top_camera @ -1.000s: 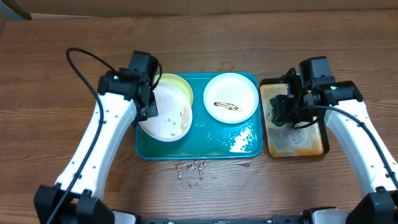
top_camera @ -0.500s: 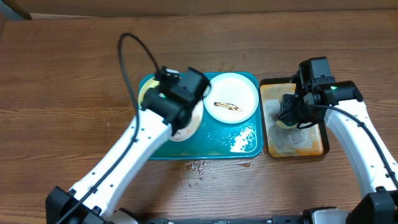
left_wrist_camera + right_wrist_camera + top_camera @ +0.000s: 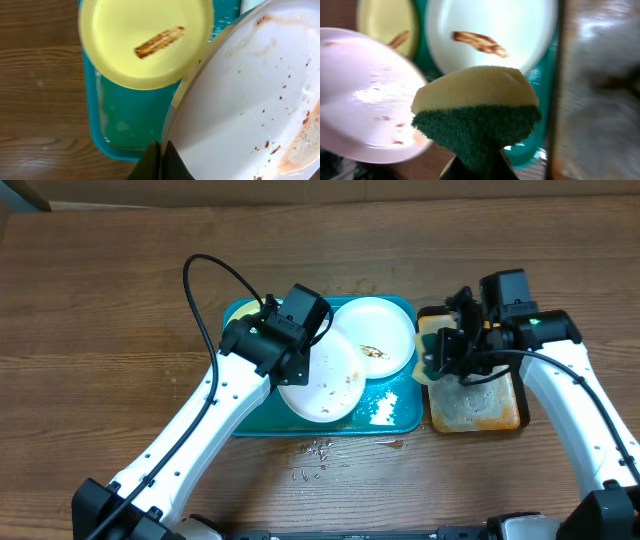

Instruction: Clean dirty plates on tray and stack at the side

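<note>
Plastic glistens wet across the teal tray (image 3: 398, 418), a rounded rectangle with a raised rim on the wood-grain table (image 3: 100, 300). The left gripper (image 3: 160, 156) is pinched tight on the rim of a round white plate (image 3: 322, 378), holding it tilted above the middle of the tray. The plate's glossy face is flecked with brown specks and a rusty smear. Flat in the far left corner lies the pale yellow-green plate (image 3: 145, 42), with a ridged brown strip of food at its middle. A second white plate (image 3: 380, 330) rests in the far right corner, smeared brown. The right gripper (image 3: 476, 170) is clamped on a sponge (image 3: 477, 107), soft yellow foam over a coarse dark-green scouring pad. It holds the sponge up at the tray's right edge, beside the small orange-brown tray (image 3: 480, 408), which is filmed with suds. Crumbs (image 3: 310, 450) dot the table off the near edge.
</note>
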Robot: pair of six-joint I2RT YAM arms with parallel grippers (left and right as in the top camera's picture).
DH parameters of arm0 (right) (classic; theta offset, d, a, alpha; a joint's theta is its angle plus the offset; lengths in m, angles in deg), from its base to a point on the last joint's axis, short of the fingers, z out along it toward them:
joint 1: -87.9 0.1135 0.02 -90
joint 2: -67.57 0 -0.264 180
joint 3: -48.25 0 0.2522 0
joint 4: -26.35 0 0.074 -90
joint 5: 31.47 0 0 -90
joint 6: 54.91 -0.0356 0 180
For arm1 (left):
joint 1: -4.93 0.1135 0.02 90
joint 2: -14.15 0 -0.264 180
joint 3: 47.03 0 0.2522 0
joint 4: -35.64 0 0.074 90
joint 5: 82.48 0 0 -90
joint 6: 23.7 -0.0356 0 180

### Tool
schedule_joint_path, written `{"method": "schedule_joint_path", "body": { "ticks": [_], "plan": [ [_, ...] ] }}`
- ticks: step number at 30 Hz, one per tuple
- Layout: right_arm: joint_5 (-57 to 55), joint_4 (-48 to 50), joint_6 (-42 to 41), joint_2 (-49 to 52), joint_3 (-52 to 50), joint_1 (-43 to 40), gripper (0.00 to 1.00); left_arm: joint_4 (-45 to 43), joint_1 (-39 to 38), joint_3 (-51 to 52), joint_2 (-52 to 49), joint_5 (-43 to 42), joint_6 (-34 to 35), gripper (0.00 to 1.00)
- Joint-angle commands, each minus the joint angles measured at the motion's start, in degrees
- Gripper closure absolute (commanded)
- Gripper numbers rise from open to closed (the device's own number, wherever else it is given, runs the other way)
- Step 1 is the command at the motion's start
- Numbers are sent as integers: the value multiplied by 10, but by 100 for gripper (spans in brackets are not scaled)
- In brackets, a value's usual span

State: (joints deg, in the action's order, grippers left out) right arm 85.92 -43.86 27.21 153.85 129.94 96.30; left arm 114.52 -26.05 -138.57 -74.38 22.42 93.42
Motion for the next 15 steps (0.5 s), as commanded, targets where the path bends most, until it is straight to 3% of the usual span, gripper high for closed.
{"method": "schedule_joint_path", "body": {
  "ticks": [1,7,15],
  "plan": [
    [73,24,3,-2,3,41,96,-10,1,3,2,-68,12,96],
    [68,105,-41,10,3,156,96,-15,1,3,2,-75,12,96],
    [-30,165,-161,56,3,249,96,-16,1,3,2,-90,12,96]
  ]
}}
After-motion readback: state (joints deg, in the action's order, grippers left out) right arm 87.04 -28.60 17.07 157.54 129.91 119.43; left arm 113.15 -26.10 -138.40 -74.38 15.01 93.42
